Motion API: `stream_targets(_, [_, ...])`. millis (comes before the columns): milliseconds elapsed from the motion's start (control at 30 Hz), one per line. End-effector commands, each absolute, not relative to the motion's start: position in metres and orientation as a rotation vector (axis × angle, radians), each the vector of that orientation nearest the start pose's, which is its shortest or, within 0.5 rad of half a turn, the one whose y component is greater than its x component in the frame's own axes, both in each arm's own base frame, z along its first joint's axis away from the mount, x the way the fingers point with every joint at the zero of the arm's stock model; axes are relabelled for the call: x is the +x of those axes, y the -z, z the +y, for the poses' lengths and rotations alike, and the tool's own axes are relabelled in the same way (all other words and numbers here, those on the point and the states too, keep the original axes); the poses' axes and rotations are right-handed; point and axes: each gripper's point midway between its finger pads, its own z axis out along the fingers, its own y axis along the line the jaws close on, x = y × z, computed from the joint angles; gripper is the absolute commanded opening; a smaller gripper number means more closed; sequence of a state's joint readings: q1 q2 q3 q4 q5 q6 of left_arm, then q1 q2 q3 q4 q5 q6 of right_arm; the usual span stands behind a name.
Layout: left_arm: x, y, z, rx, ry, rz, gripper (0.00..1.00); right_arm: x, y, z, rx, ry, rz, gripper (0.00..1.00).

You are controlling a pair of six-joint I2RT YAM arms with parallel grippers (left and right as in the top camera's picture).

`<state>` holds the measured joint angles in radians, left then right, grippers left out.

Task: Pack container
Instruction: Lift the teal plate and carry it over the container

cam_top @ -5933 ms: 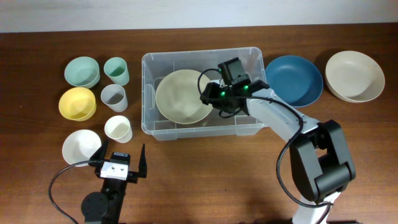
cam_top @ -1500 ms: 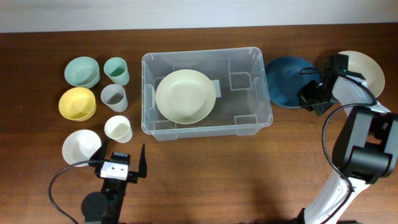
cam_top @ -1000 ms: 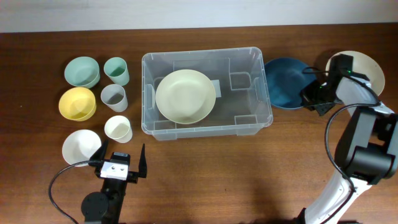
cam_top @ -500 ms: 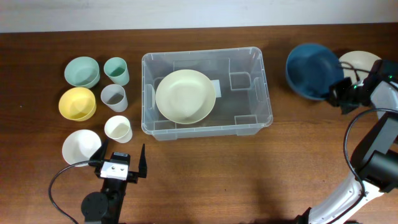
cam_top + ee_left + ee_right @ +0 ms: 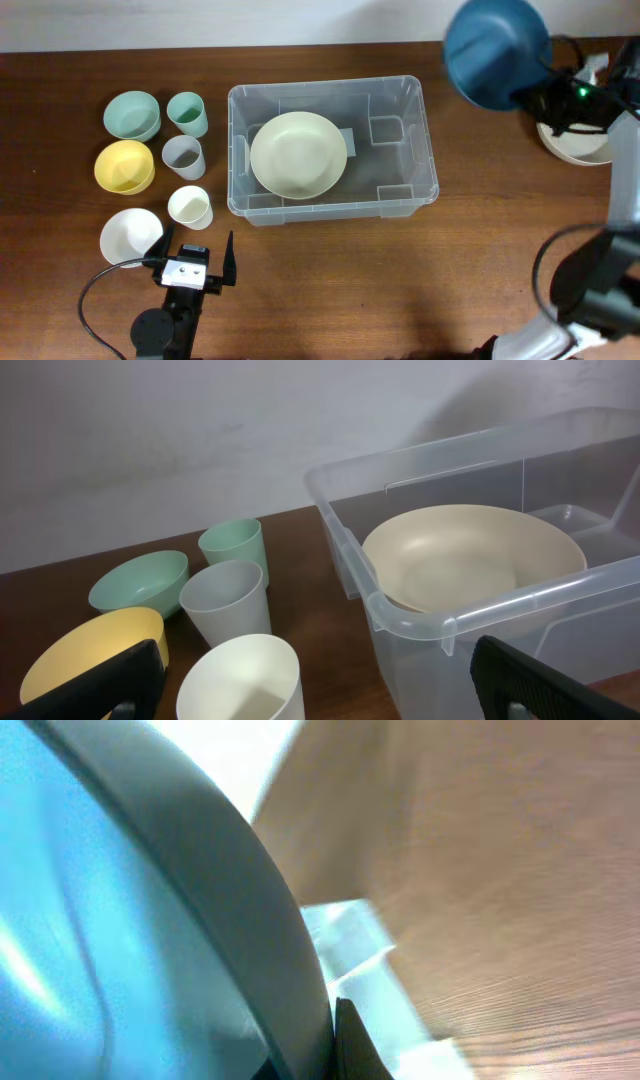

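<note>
Clear container [image 5: 330, 86] left of right pincer [image 5: 536, 98] (apart).

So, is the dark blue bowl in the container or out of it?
Out. The right gripper holds the dark blue bowl raised beyond the container's far right corner; only a cream bowl lies inside.

I see a table [image 5: 350, 290] of dark, grained wood with a low sheen. The container [image 5: 385, 160] is clear, glossy plastic with smooth walls. The cream bowl [image 5: 298, 154] in it looks matt and smooth. The blue bowl [image 5: 497, 52] seems matt plastic too, though my right wrist view is blurred. The grey cup [image 5: 227, 600] looks matt.
</note>
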<state>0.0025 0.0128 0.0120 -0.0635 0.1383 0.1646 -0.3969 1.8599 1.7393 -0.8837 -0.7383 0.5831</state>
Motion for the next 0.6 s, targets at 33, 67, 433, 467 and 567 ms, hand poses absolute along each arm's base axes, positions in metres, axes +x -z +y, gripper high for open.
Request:
stream_targets(33, [0.245, -0.160, -0.021, 0.237, -0.031, 1.619, 1.00, 0.447, -0.297, -0.005, 0.595, -0.935, 2.295, 0.04])
stream_targets(67, [0.245, -0.160, -0.021, 0.236, -0.031, 1.619, 0.99, 0.445, -0.297, 0.006, 0.575, -0.905, 2.314, 0.04])
stream_targets(433, [0.245, -0.160, -0.021, 0.237, -0.031, 1.618, 0.99, 0.432, -0.236, 0.148, 0.295, -0.641, 2.593, 0.04])
stream_targets(467, [0.245, -0.160, -0.021, 0.237, -0.031, 1.619, 1.00, 0.431, -0.230, 0.156, 0.280, -0.645, 2.612, 0.04])
stream_targets(567, [0.245, -0.160, -0.021, 0.236, -0.031, 1.619, 0.99, 0.429, -0.210, 0.177, 0.235, -0.647, 2.668, 0.04])
